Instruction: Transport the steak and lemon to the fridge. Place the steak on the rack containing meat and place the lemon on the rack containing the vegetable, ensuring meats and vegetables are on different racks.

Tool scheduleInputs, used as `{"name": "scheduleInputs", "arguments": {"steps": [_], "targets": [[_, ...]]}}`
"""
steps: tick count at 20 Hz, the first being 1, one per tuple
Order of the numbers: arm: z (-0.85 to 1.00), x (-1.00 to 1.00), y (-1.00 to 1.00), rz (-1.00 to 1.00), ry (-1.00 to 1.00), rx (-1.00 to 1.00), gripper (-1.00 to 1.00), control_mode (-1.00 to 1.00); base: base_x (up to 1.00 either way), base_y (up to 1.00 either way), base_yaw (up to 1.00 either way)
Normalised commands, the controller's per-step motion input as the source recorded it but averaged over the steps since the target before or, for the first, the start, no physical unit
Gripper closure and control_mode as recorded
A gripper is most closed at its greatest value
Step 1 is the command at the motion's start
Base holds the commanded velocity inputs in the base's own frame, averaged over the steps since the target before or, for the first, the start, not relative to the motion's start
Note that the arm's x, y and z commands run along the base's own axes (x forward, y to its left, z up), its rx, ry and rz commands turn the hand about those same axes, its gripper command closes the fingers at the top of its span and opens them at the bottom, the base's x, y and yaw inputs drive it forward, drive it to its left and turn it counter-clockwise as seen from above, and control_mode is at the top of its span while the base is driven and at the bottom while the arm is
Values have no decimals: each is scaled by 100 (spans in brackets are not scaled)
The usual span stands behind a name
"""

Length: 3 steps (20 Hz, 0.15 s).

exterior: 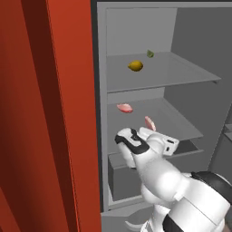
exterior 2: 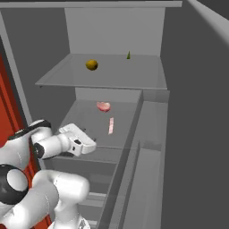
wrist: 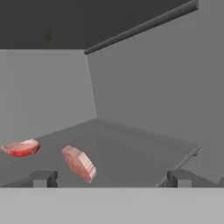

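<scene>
Here, w/ the tall fridge (exterior: 136, 27) of plain grey inside as landmark: a red-orange door panel (exterior: 68, 113) stands along its left edge. On the fridge's top flat grey shelf (exterior: 181, 74) the small bright yellow lemon (exterior: 135, 66) lies toward the left front, and the tiny light-green vegetable lump (exterior: 150, 54) sits right of it, further back, the two apart. One level down, on the fridge's middle flat grey shelf (exterior: 181, 124), a pink-red rounded meat piece (exterior: 124, 108) lies at left, and the flat pink-red steak slab (exterior: 150, 122) w/ paler streak sits tilted on edge just right of it, nearer the front, not touching it. The hand (wrist: 111, 178) hovers at the front of that middle shelf, fingers spread wide, nothing between them; steak is close ahead, left of centre in hand view.
</scene>
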Motion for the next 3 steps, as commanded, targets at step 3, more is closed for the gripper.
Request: {"name": "scheduleInputs", "arguments": {"steps": [3], "targets": [[100, -41, -36, -8, 27, 0, -100, -100, 0, 0, 0]]}}
